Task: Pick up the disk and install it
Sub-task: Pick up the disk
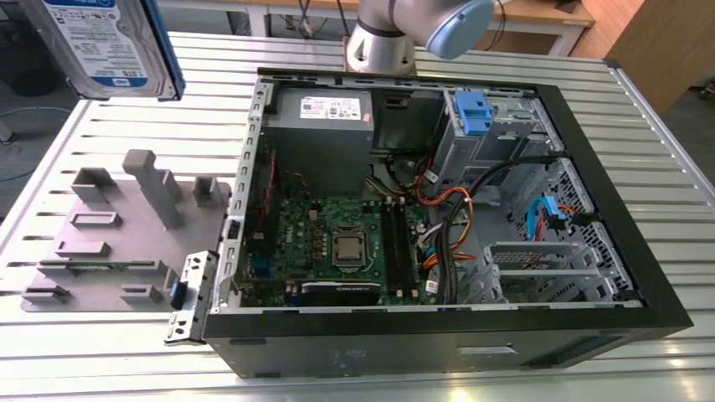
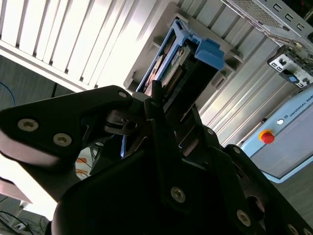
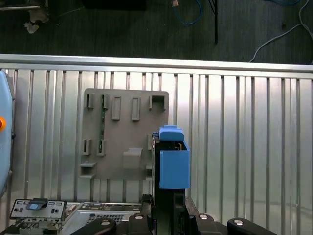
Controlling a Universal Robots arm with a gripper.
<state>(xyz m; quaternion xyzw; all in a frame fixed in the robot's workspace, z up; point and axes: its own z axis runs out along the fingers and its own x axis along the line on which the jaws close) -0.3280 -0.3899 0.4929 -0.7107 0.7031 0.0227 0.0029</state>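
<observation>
The slatted aluminium table [image 1: 134, 84] spreads under everything. On it lies the open computer case [image 1: 447, 347], with its grey power supply [image 1: 324, 126] and green motherboard [image 1: 324, 243] exposed. On the exterior view's left of the case sits a grey fixture plate [image 1: 112, 226] with upright slots, just beside the case wall. The disk [image 1: 106, 46] is up in the air, clear of the table and well apart from the case, at the exterior view's far left corner with its white-and-blue label facing that camera. My gripper [image 2: 176, 105] is closed on the disk. In the second wrist view it juts straight out from between my dark fingers [image 2: 156, 95], one on each flat face. In the first wrist view I see it edge-on, its blue side rail [image 3: 174, 169] toward the camera, hanging over the rim of the fixture plate.
</observation>
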